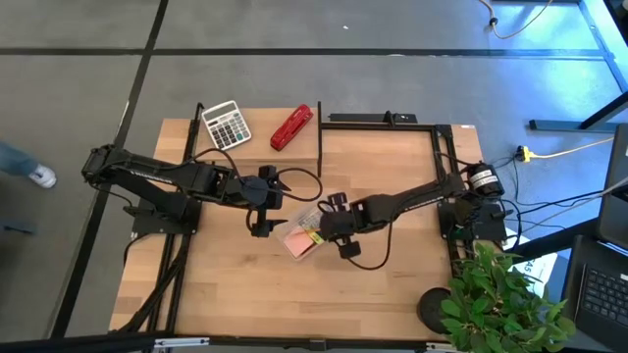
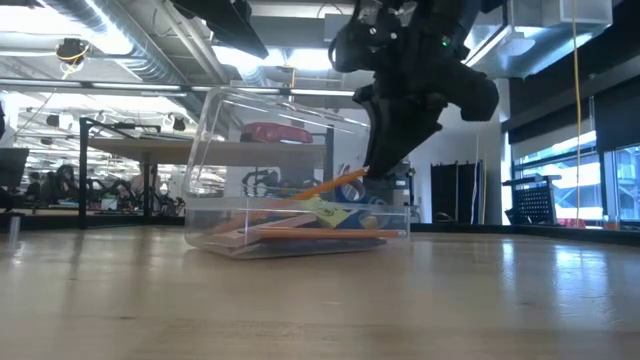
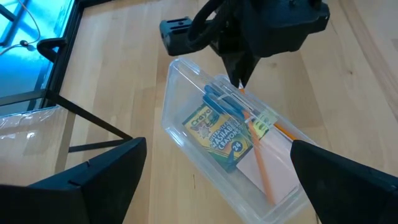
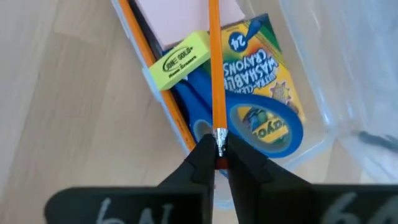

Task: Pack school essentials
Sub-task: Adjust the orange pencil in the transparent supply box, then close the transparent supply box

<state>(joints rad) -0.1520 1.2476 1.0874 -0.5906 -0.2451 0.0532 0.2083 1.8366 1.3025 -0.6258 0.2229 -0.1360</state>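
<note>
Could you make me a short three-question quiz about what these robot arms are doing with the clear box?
1. True or false: the right hand pinches an orange pencil by its metal end.
2. What lies in the clear box? A) red stapler B) crayon pack C) calculator
3. Fill in: the left hand beside the box is ____ and holds nothing.

Key: 1 true. 2 B, the crayon pack; the stapler and calculator lie at the table's far edge. 3 open.
</note>
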